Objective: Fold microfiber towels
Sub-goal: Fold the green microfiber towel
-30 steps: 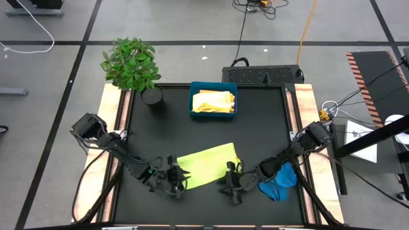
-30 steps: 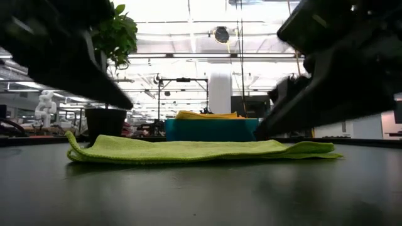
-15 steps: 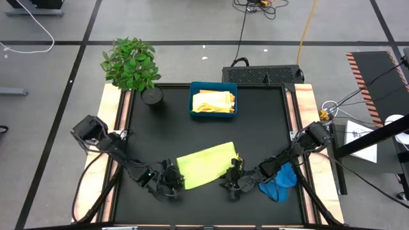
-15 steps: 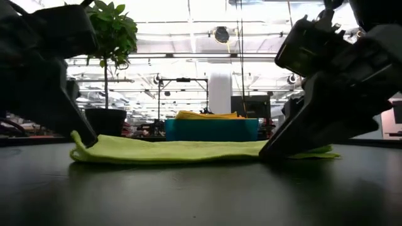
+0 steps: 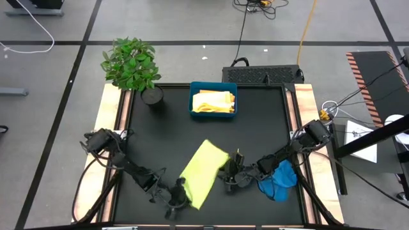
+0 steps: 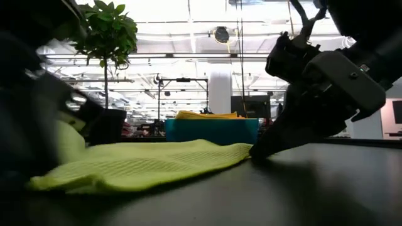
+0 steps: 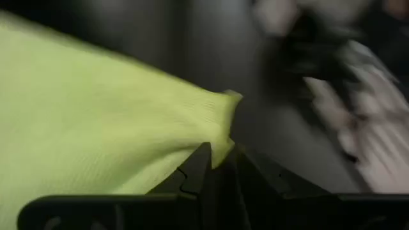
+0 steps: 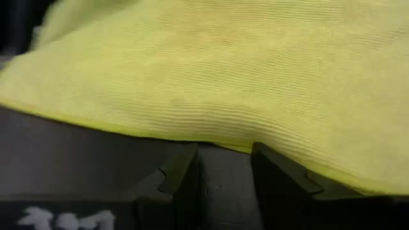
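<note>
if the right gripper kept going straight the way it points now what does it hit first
Most likely the lime green microfiber towel: the right gripper has open fingers aimed at its near edge, which fills the view just ahead. Depth is hard to judge.

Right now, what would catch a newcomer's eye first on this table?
The lime green towel lies slantwise in the near middle of the black table. The left gripper pinches its near corner, and the right gripper is at its right edge. Behind sit a teal tray of yellow cloths and a potted plant; a blue towel is bunched at the right.
</note>
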